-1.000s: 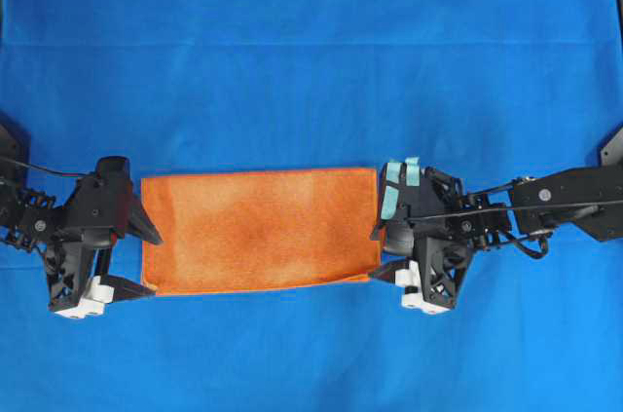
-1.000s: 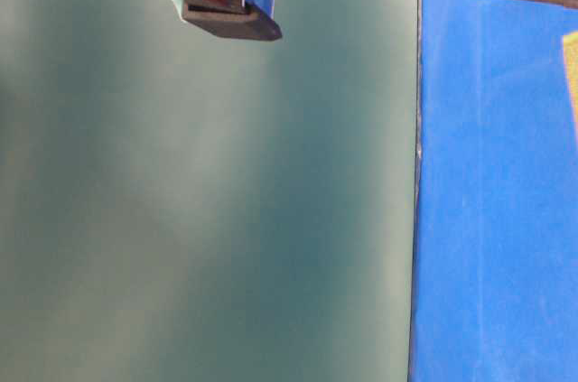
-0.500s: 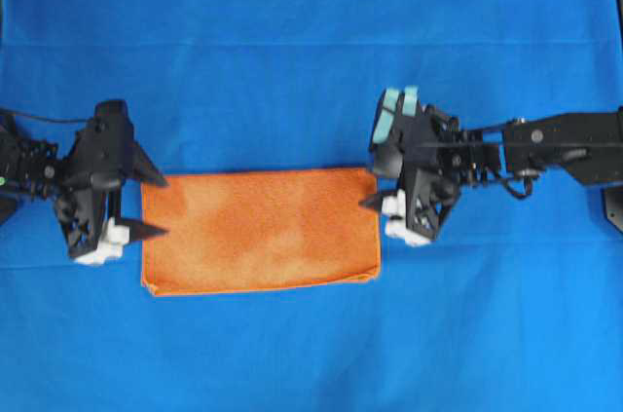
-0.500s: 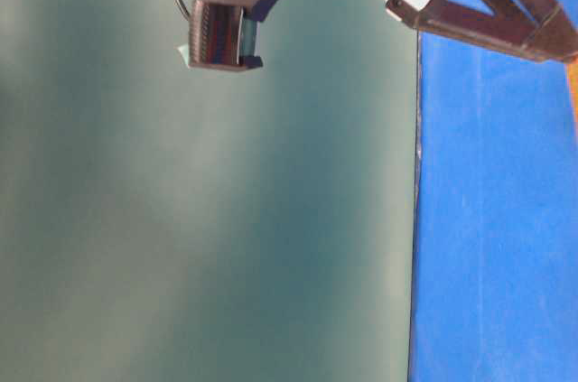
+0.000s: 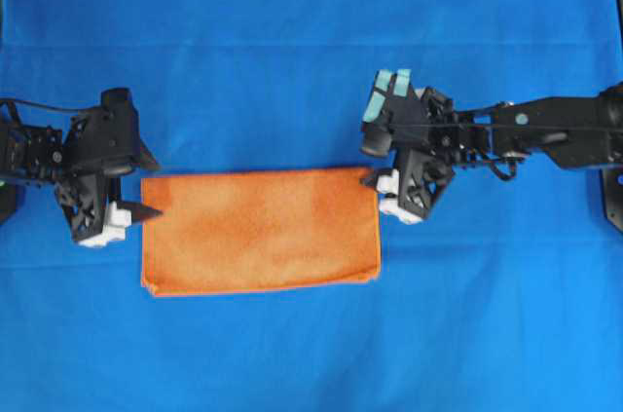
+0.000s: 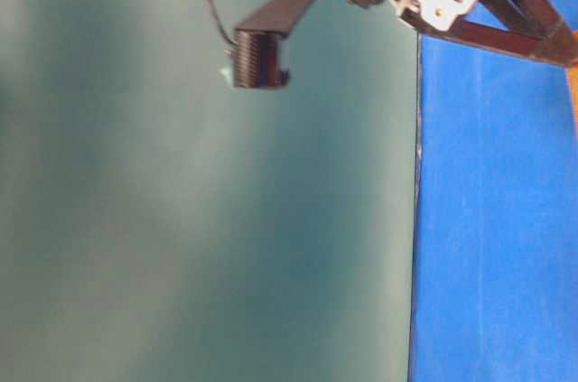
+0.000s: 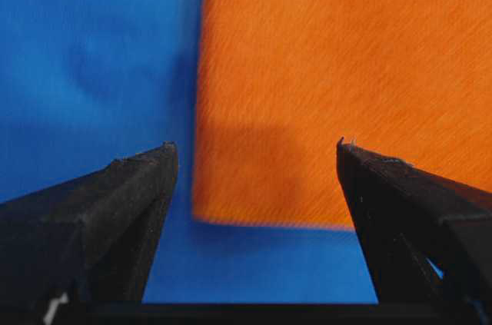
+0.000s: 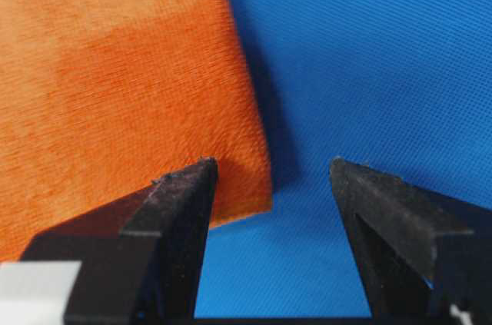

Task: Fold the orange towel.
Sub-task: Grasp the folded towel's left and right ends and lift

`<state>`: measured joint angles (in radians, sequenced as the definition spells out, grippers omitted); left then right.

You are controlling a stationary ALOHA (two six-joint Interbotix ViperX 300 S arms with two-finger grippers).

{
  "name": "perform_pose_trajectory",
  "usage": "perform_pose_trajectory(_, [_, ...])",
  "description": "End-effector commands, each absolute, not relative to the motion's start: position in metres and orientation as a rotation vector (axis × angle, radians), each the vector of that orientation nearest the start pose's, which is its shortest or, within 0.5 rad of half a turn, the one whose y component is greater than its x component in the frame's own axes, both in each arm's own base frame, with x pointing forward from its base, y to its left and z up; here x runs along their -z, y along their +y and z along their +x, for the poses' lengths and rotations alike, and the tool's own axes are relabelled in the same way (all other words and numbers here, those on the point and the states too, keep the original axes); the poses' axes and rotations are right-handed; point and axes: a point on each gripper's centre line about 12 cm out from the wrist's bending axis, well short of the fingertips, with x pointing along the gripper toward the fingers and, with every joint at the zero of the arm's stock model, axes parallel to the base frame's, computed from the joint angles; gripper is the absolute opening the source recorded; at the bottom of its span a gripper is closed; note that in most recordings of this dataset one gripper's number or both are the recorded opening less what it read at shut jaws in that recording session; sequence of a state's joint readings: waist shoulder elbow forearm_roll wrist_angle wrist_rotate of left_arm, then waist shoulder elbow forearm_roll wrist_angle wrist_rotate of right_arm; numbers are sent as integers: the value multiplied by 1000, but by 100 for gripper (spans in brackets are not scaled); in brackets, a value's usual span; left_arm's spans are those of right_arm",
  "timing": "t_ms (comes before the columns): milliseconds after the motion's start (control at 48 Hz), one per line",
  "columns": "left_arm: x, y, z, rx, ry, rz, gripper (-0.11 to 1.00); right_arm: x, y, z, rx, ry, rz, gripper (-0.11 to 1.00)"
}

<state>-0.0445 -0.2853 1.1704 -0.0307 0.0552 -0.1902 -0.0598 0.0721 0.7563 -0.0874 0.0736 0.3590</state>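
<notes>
No text, label, brand, number or sign can be read in any of the views. The surfaces that show carry no print or marking that is legible.
</notes>
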Motion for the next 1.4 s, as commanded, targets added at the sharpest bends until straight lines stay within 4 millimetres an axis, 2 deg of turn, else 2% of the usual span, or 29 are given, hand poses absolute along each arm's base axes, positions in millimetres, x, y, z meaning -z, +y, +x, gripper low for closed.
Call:
perform_pose_trajectory(0, [-101,-8,232,-72,947,-185,77,-113,-22,365,176,861,273,63])
perform_pose_trajectory(167, [-98,-3,232,-93,944,-198,74,-102,-22,365,181,893,274,63])
perform_pose_trajectory(313, [-98,1,232,-107,938,-203,70,-102,-22,365,182,893,275,62])
perform_pose_trajectory(396, [-97,3,232,-114,942,-207,62,-102,-21,365,180,892,273,60])
perform_pose_trajectory(438, [-96,3,230,-115,951,-207,53,-102,-21,365,177,894,269,58])
perform_pose_trajectory(500, [-96,3,229,-117,960,-208,41,-102,-18,365,168,895,263,48])
perform_pose_trajectory(646, [-94,3,226,-119,1000,-206,14,-101,-10,364,148,903,252,7])
perform_pose_trajectory(709, [-93,3,226,-120,1007,-206,3,-102,-9,364,148,900,257,3])
perform_pose_trajectory(980, [-97,6,229,-131,991,-212,2,-110,-9,365,149,880,262,3])
perform_pose_trajectory(1105, [-108,11,233,-147,974,-225,2,-125,-9,363,146,857,262,3])
perform_pose_trajectory(1271, [-140,12,239,-146,953,-230,2,-158,-9,356,147,816,261,3])
perform_pose_trajectory(1376, [-168,11,239,-140,915,-238,2,-176,-10,350,147,799,257,3])
